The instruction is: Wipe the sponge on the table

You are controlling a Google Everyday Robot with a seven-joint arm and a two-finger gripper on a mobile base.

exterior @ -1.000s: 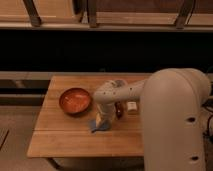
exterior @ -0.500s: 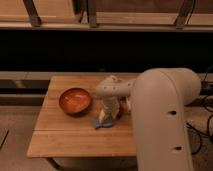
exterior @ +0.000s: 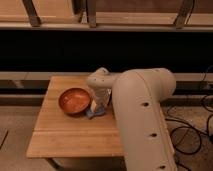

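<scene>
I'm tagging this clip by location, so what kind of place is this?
Probably an indoor lab or test area: a small wooden table stands on a speckled hard floor, loose cables trail at the picture's right, and the end effector, shut on a sponge, is moving beside an orange bowl.

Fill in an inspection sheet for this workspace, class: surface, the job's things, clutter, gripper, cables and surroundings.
Surface: table, small and rectangular, light wooden plank top.
Job's things: sponge, light blue with a yellowish side, on the table close beside the bowl, under the gripper.
Clutter: bowl, round, orange-red, upright, nothing seen in it.
Gripper: gripper, shut on the sponge, low over the middle of the table; the pale arm fills the foreground.
Cables: cables, dark loops on the floor, off to the side of the table.
Surroundings: dark recess behind the table, pale floor, no people seen.
</scene>
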